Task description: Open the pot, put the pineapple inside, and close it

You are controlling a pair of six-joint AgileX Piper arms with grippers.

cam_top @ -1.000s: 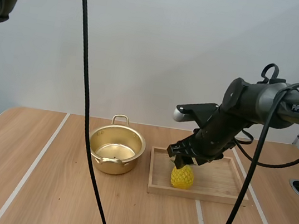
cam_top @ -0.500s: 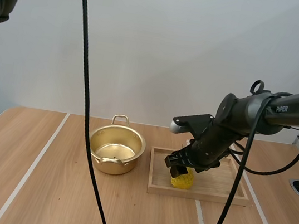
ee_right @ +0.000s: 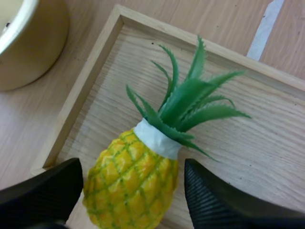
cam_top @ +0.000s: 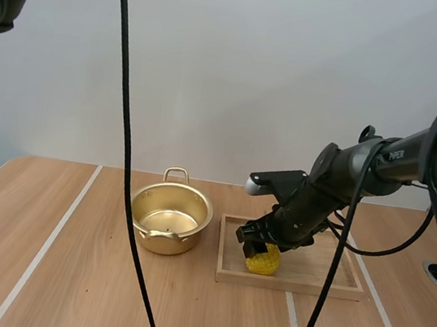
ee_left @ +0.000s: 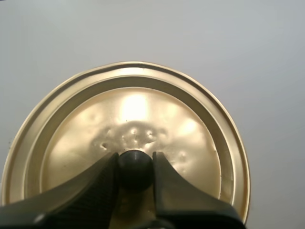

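The pineapple [ee_right: 131, 181] lies in the tray [ee_right: 86, 90] beside the uncovered pot [cam_top: 169, 220], its long axis in line with the right gripper [ee_right: 133, 163] and its crown [ee_right: 190, 100] pointed away from it. That gripper is spread wide on both sides of the yellow body without pinching it, and has been lowered around it since a second ago. The lid [ee_left: 128, 119] is held aloft, its knob [ee_left: 136, 171] pinched in the left gripper [ee_left: 135, 155].
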